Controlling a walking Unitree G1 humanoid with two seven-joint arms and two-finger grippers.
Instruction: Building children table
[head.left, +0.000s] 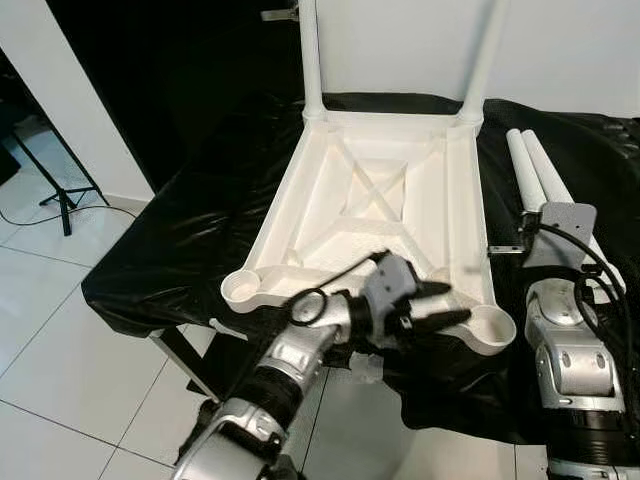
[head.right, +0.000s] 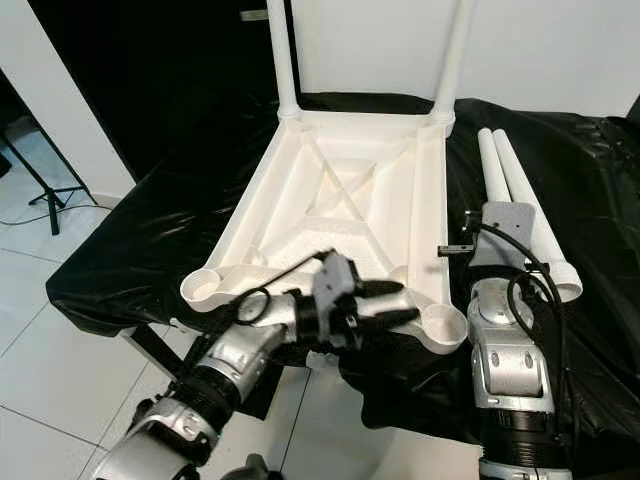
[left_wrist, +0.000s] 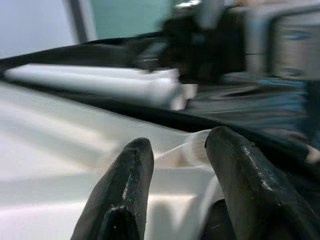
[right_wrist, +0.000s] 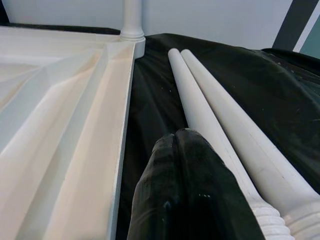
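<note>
Nearest, the left gripper (head.left: 440, 305) hangs with fingers parted and empty over the near rim of the tabletop (head.left: 330, 215), seemingly lining up on an open corner socket (head.left: 490, 325). The right gripper (right_wrist: 182, 165), pressed shut on nothing, points along two loose legs (head.left: 540, 175) on the black cloth (head.left: 180, 220). Farther off, two fitted legs (head.left: 311, 55) stand upright, since the top lies underside-up for assembly.

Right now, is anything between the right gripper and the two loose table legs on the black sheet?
Nothing visible. The right gripper, fingers shut, hovers just short of the two loose legs, which lie side by side on the black sheet beside the upturned tabletop.
</note>
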